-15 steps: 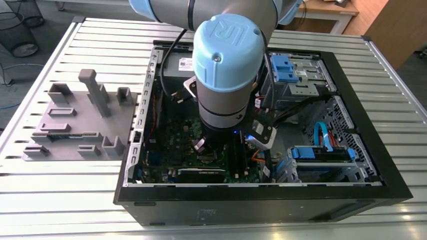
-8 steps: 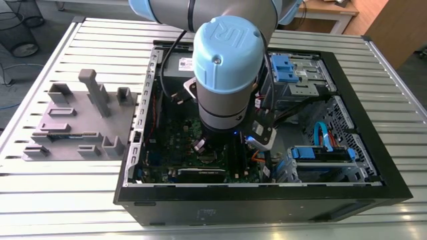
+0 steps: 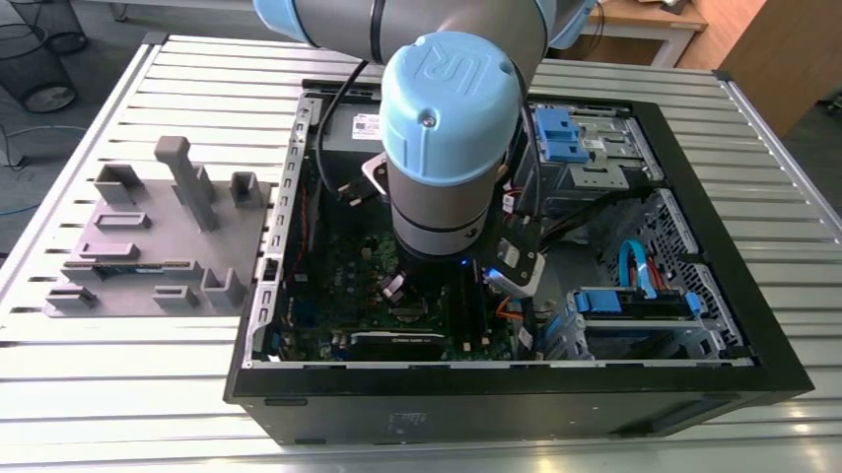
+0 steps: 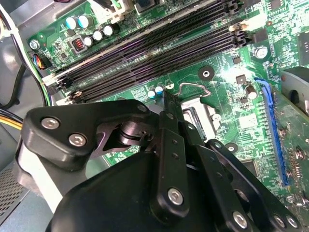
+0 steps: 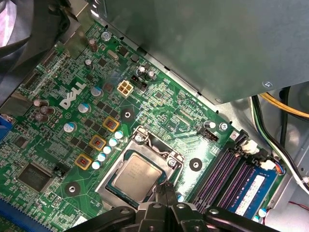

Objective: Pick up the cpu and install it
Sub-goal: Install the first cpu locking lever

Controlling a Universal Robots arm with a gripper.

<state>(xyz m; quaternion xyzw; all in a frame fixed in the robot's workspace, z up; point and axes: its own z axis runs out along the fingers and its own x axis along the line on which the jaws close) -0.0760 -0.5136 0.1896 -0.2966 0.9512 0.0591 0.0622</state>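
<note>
The cpu (image 5: 137,176), a small square chip with a silver-grey top, lies flat inside the metal-framed socket (image 5: 145,143) on the green motherboard (image 5: 159,113). In the first wrist view my gripper (image 5: 167,191) hangs right at the chip's near edge, its two black fingers pressed together with nothing between them. The second wrist view looks along the shut gripper (image 4: 166,100) towards the socket, whose bent wire lever (image 4: 193,89) sticks out past the tip. In the exterior view the arm (image 3: 448,128) reaches down into the open computer case (image 3: 684,148) and hides the socket.
Black memory slots (image 4: 159,53) run close beside the socket, one holding a stick (image 5: 251,187). A grey power supply box (image 5: 203,43) overhangs the board, with cables (image 5: 280,108) at its side. Outside the case, a grey fixture plate (image 3: 158,241) with holders lies on the slatted table.
</note>
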